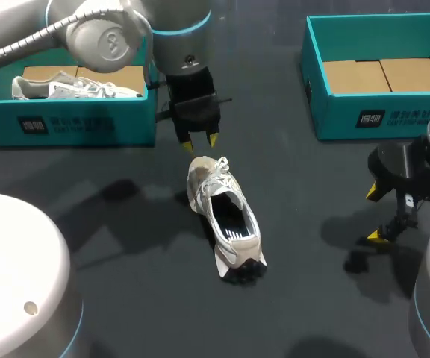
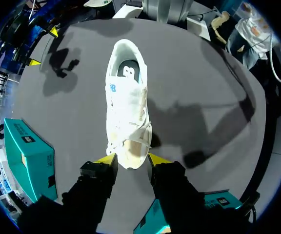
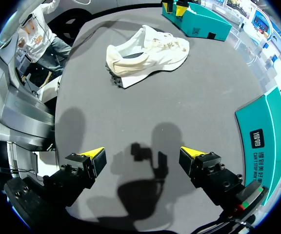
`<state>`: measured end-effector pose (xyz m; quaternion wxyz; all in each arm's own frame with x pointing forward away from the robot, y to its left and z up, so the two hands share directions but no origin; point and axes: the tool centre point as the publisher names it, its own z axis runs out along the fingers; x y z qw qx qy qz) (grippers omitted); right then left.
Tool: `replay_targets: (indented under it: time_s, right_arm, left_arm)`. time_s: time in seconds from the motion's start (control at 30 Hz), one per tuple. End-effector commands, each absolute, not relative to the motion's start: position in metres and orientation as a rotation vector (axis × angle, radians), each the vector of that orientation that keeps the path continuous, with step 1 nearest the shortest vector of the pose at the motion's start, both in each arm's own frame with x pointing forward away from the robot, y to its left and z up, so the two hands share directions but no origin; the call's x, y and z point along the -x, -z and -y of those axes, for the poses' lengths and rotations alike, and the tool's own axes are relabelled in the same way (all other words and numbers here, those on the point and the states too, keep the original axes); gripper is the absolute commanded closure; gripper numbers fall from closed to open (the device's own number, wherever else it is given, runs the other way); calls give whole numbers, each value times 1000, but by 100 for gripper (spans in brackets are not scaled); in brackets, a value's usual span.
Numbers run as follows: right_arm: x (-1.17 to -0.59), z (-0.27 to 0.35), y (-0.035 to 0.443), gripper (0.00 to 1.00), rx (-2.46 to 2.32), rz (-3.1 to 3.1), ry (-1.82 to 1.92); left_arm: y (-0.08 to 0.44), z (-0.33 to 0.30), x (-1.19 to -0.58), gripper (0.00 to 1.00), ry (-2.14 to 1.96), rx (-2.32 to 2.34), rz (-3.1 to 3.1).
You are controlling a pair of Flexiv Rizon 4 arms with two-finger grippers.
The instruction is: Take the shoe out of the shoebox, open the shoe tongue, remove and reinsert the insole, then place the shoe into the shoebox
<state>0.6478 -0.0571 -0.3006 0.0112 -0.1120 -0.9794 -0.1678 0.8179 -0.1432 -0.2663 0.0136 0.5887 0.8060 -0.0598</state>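
Observation:
A white lace-up shoe point(image 1: 222, 216) lies upright mid-table, toe toward the far side, its dark insole point(image 1: 230, 220) showing in the opening. My left gripper point(image 1: 200, 142) hangs just beyond the toe. In the left wrist view the toe of the shoe point(image 2: 128, 112) sits between the yellow fingertips point(image 2: 108, 159), which stand narrowly apart, while the head view shows a gap between tips and shoe. My right gripper point(image 1: 374, 215) is wide open near the table's right side, nothing between its fingers point(image 3: 143, 153); the shoe point(image 3: 148, 53) lies well ahead of it.
A teal shoebox point(image 1: 73, 123) at the far left holds a second white shoe point(image 1: 73, 88). Another teal shoebox point(image 1: 379, 115) at the far right shows only its cardboard floor. Bare dark tabletop surrounds the middle shoe.

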Motion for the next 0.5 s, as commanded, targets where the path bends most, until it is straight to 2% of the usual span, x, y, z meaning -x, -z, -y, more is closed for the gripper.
replay_targets:
  time_s: [0.03, 0.5]
  right_arm:
    - [-646, 57, 301, 0, 351, 3058, 522]
    - [-646, 57, 301, 0, 351, 3058, 522]
  left_arm:
    - [262, 135, -816, 67, 226, -1839, -2499]
    - [278, 163, -785, 69, 321, -1827, -2548]
